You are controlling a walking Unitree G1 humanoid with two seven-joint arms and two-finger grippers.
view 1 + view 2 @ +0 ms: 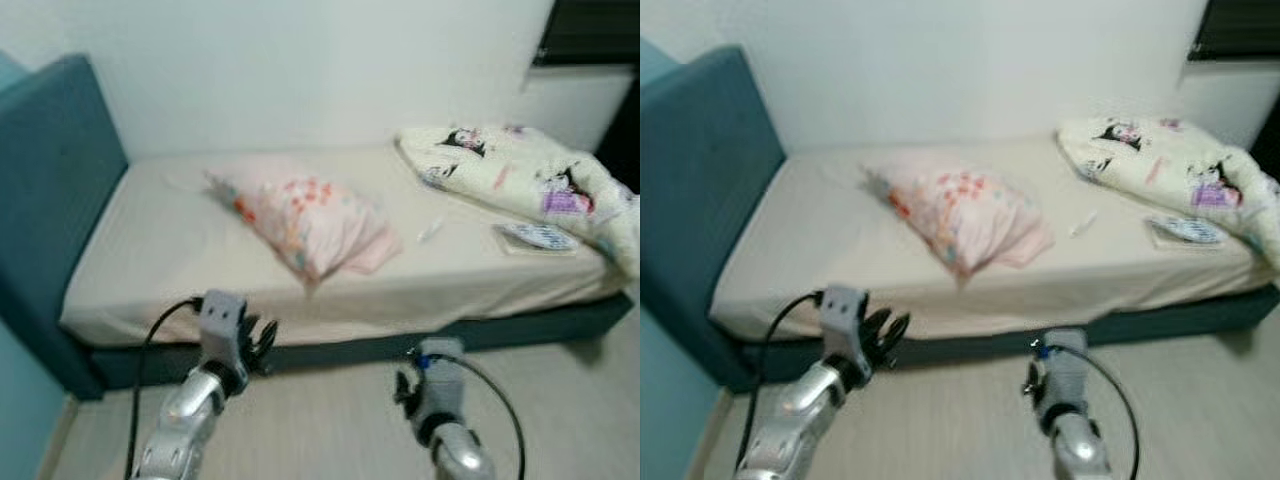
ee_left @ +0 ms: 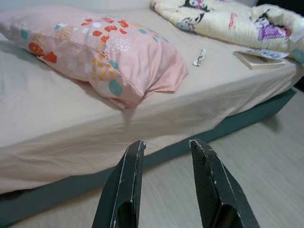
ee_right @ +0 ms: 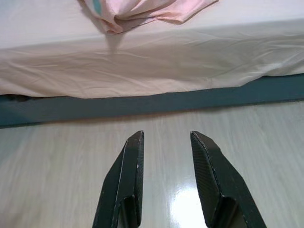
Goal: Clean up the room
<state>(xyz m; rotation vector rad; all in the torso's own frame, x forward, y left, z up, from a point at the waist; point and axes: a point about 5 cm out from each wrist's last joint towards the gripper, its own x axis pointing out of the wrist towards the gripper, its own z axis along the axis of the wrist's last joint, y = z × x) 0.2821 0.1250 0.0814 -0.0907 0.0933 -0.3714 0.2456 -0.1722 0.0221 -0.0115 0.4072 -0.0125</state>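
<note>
The robot is standing on the pale floor (image 1: 560,400) facing the long side of a bed (image 1: 180,250), and both arms are reaching forward in the lower part of the head views, short of the mattress edge. The left gripper (image 2: 164,147) is showing at lower left, its two black fingers (image 2: 128,180) parted with nothing between them. The right gripper (image 3: 164,140) is sitting at lower centre-right, fingers likewise spread and empty, pointing at the floor and the dark bed base.

The pink pillow (image 1: 300,220) is lying in the middle of the frame on the sheet, skewed, its long axis running from upper left toward lower right, with one corner nearly reaching the near edge of the mattress. It is lying straight ahead of and above the left gripper, a little to that gripper's right, so the left arm looks the nearer one for a first grab; the near corner is probably the easiest hold.

Further right, a small white object (image 1: 430,230) is lying on the sheet, too blurred to identify, and a book (image 1: 535,238) is resting at right of centre, just beside the rumpled printed blanket (image 1: 520,170) heaped at upper right. Those are lying closer to the right arm. The blue headboard (image 1: 50,200) is standing at the left edge.
</note>
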